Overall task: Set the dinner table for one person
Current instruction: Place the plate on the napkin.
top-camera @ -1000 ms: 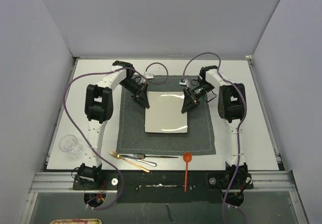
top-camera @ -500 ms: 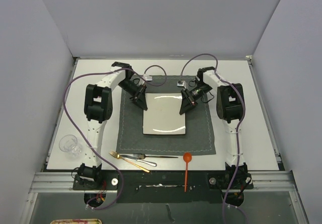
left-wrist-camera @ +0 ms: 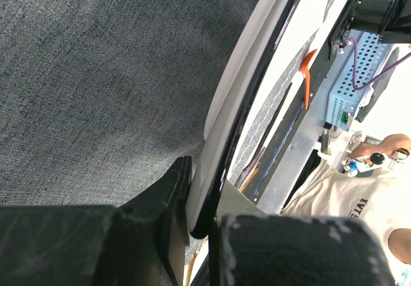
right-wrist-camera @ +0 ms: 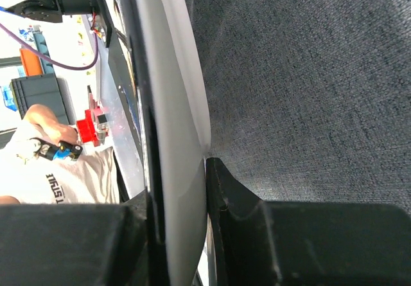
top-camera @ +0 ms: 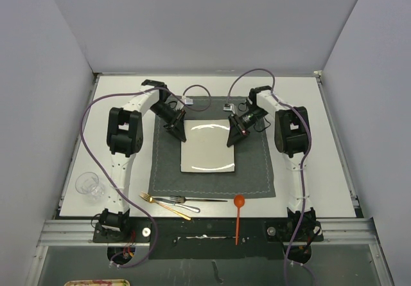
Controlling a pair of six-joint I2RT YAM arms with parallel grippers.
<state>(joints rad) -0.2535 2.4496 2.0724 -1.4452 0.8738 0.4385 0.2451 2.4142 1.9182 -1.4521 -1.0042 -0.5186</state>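
A square off-white plate (top-camera: 208,147) lies over the dark grey placemat (top-camera: 257,170) on the white dinner table (top-camera: 324,170). My left gripper (top-camera: 179,129) is shut on the plate's left edge; the left wrist view shows the plate rim (left-wrist-camera: 218,138) pinched between the jaws. My right gripper (top-camera: 234,137) is shut on the plate's far right edge; the right wrist view shows the rim (right-wrist-camera: 176,170) clamped between the fingers. The placemat fills one side of both wrist views (left-wrist-camera: 96,87) (right-wrist-camera: 308,87).
A clear glass (top-camera: 88,186) stands at the near left of the table. A gold fork (top-camera: 164,206), a silver fork (top-camera: 183,199) and a knife lie at the placemat's near edge. An orange spoon (top-camera: 238,215) lies over the front rail.
Both grippers have moved the plate slightly toward the near side and left over the placemat. Both stay shut on it.
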